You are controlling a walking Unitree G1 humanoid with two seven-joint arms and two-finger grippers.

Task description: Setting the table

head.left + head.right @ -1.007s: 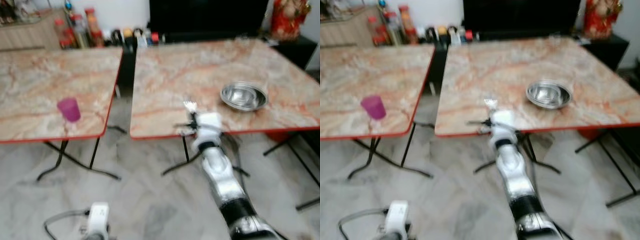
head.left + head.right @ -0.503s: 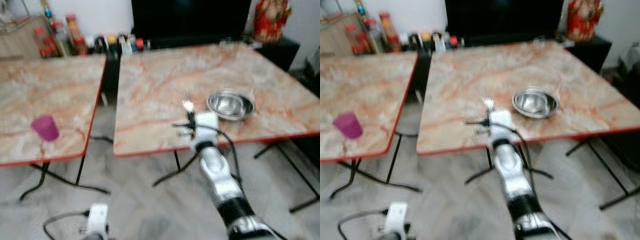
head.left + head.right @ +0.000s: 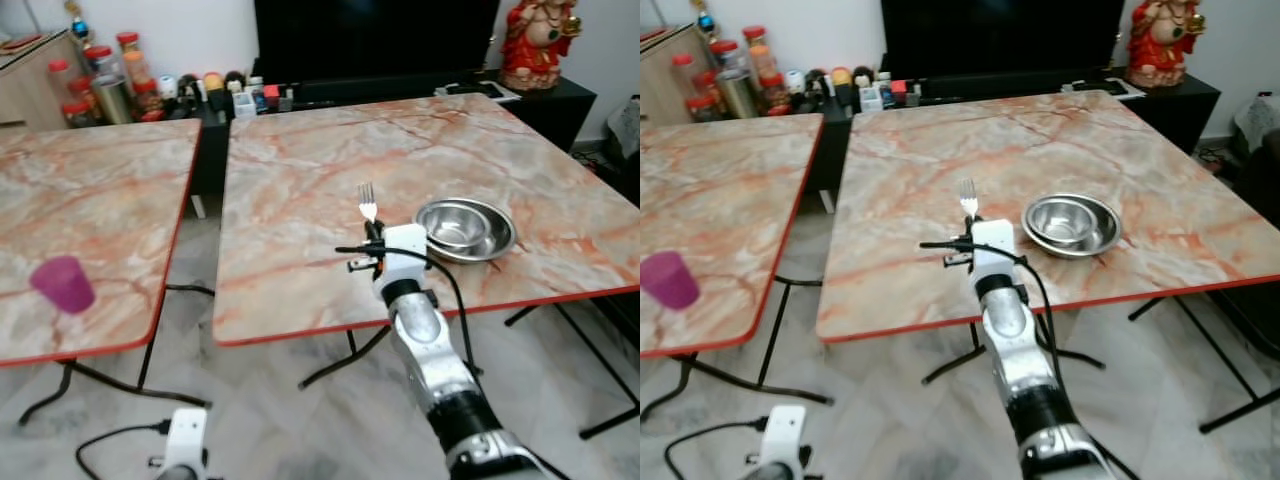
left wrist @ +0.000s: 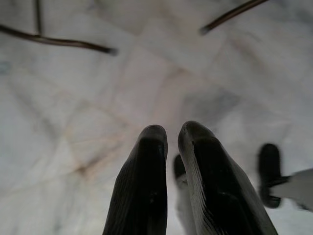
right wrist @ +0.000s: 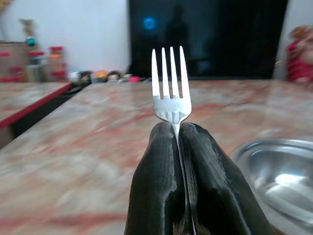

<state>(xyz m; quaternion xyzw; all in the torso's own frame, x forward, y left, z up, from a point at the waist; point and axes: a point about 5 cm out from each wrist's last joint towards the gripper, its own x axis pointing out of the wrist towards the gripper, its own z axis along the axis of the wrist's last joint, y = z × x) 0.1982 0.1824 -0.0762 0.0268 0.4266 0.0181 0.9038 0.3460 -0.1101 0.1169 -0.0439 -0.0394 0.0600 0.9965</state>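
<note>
The right gripper point(image 5: 178, 134) is reaching out over the near edge of the right-hand marble worktop point(image 3: 300, 150), and its jaws are pressing tight together on the handle of a fork point(image 5: 170, 88), tines pointing up and away from the robot. In the head views the fork's silver head is sticking up just past the white wrist block, hovering above the worktop surface rather than lying on it. Just to the robot's right of it, a steel bowl point(image 3: 465, 227) is sitting on the same worktop, close to the fork but not touching. Over on the left-hand worktop point(image 3: 90, 190) a purple cup point(image 3: 62, 284) is standing near the front edge, well apart from the rest. The left gripper point(image 4: 168, 139) is hanging low over the pale marble floor point(image 4: 73, 98), its jaws nearly together with a thin gap, holding nothing. Jars and bottles point(image 3: 105, 80) are lining the back wall beside a dark screen point(image 3: 375, 40).
</note>
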